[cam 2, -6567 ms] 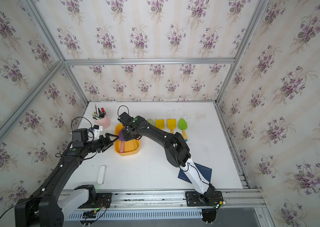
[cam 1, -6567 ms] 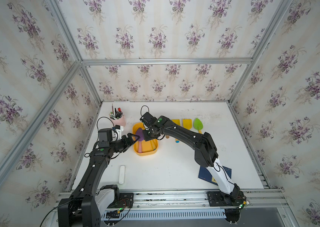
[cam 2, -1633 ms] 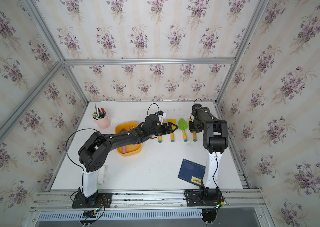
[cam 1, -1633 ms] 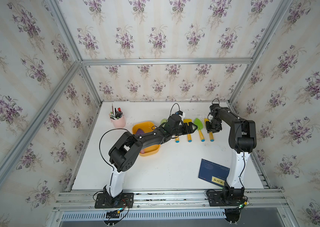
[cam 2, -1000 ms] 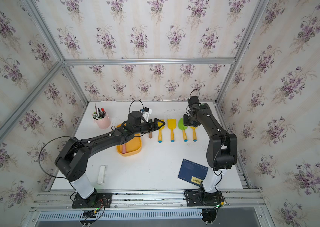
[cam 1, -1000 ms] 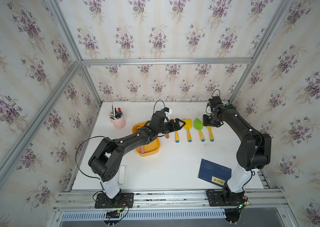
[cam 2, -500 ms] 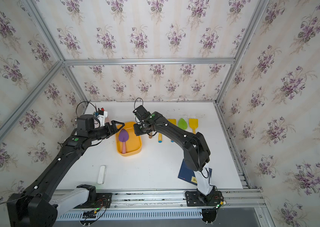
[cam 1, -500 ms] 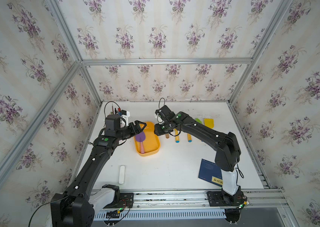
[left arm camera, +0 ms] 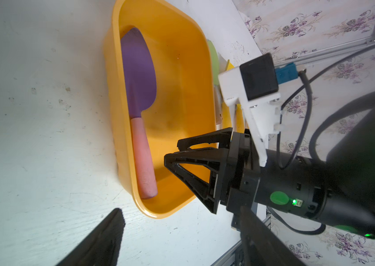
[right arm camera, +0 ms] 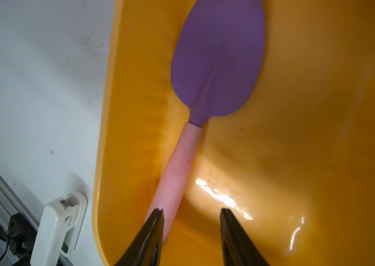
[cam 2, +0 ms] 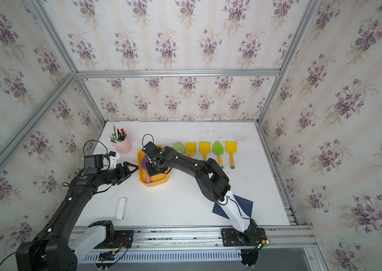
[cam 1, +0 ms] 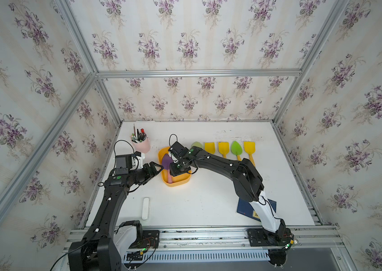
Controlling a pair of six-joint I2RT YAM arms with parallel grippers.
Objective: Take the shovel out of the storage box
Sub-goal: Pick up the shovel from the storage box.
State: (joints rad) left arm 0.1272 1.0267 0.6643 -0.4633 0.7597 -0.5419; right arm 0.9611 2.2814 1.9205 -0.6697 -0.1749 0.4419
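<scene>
No text is legible. The blue book (cam 1: 244,207) at 5 o'clock on the tabletop (cam 1: 208,199) carries a yellow label with marks too small to read. Faint print on the white device (right arm camera: 57,225) is blurred.

left gripper (cam 1: 158,166): jaws apart, arm stretched forward | right gripper (right arm camera: 190,211): jaws apart, angled down

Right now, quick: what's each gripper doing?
Left gripper: open, empty.
Right gripper: open over the shovel handle, nothing gripped.
</scene>
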